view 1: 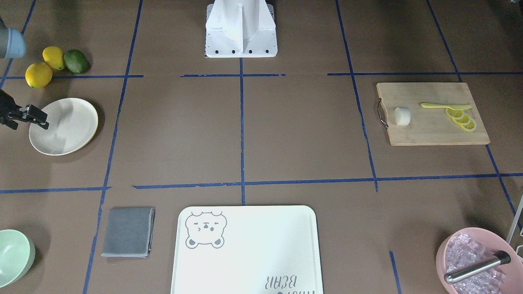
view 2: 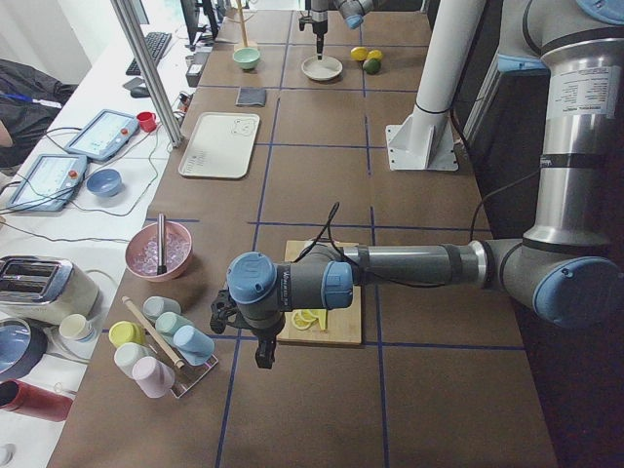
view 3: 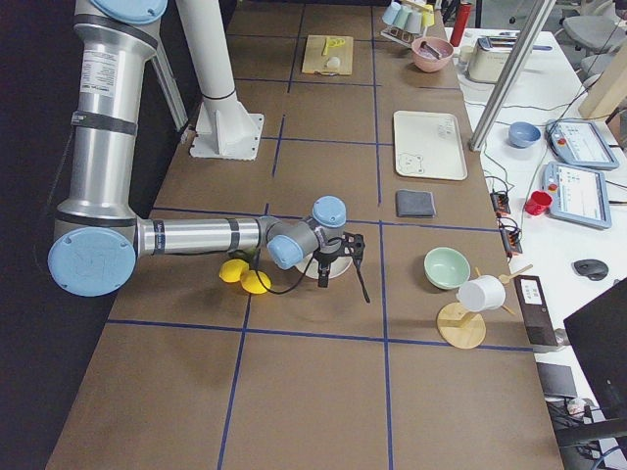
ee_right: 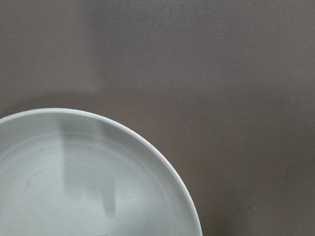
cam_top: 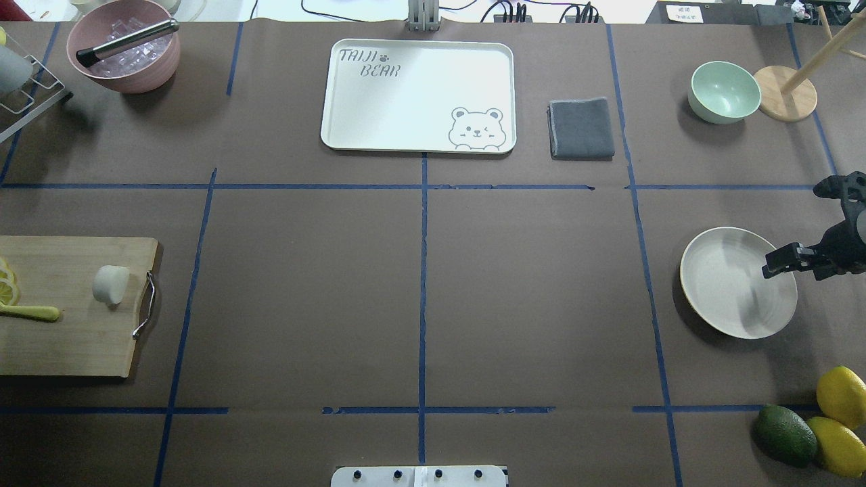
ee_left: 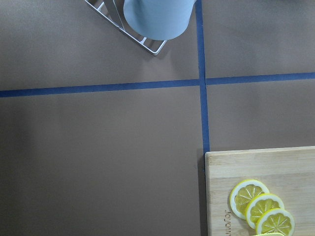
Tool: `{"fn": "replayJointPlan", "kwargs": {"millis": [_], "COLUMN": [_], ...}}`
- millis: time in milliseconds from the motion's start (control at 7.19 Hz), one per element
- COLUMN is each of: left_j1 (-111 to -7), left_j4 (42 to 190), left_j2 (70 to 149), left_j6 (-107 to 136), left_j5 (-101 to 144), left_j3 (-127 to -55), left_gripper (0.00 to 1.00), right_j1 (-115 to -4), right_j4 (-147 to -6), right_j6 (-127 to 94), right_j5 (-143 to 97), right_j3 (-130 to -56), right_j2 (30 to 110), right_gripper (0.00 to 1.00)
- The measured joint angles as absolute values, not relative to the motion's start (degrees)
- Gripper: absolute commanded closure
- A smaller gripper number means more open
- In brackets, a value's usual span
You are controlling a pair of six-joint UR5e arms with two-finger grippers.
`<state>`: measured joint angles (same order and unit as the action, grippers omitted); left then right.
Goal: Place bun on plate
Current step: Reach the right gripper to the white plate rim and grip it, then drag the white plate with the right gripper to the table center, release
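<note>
bun (view 1: 402,116) on cutting board (view 1: 433,132) | right jaws at plate (view 1: 69,134) rim | both jaws' gap: cannot tell

Opposite overhead and front views, both steeply over the plate (cam_top: 724,291)

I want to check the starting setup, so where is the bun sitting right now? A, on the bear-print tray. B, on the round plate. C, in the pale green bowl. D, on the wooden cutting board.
D: the bun lies on the wooden cutting board, near its metal handle, across the table from the plate.
</note>
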<state>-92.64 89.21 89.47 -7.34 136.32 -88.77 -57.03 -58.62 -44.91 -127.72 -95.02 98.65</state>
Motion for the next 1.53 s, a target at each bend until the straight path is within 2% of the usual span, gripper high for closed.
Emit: {"fn": "replayJointPlan", "kwargs": {"millis": [139,417,834,974,1252,1530], "left_j1": [-92.64,-92.64,-92.64,-92.64,-92.64,-92.64], "left_j4": [89.21,89.27,89.3,89.3,89.36,89.38], "left_j2": [89.47,89.5,89.56,89.56,89.56,89.56], "left_j6": [-7.39,-7.46,-7.47,-7.47,-7.45,-7.39], "left_j5": [136.32,136.32,136.32,136.32,136.32,136.32], "left_j3": [-88.77,-88.77,-88.77,-88.78,-88.81,-88.85], "left_gripper": [0.0,0.0,0.0,0.0,0.0,0.0], "right_j1": [-56.73,-56.12,-56.29,-56.39,-56.56,-59.32], "right_j4": [-58.61,-58.62,-58.6,-58.57,-58.56,-58.63], "right_j6": [-44.92,-44.99,-44.68,-44.41,-44.8,-45.65], "right_j5": [-127.76,-127.89,-128.23,-128.43,-128.61,-131.07], "right_j3": [-94.53,-94.18,-94.2,-94.35,-95.7,-101.78], "right_j2": [98.58,98.53,98.96,99.15,99.71,101.4], "right_gripper": [0.15,0.4,0.96,1.0,1.0,1.0]}}
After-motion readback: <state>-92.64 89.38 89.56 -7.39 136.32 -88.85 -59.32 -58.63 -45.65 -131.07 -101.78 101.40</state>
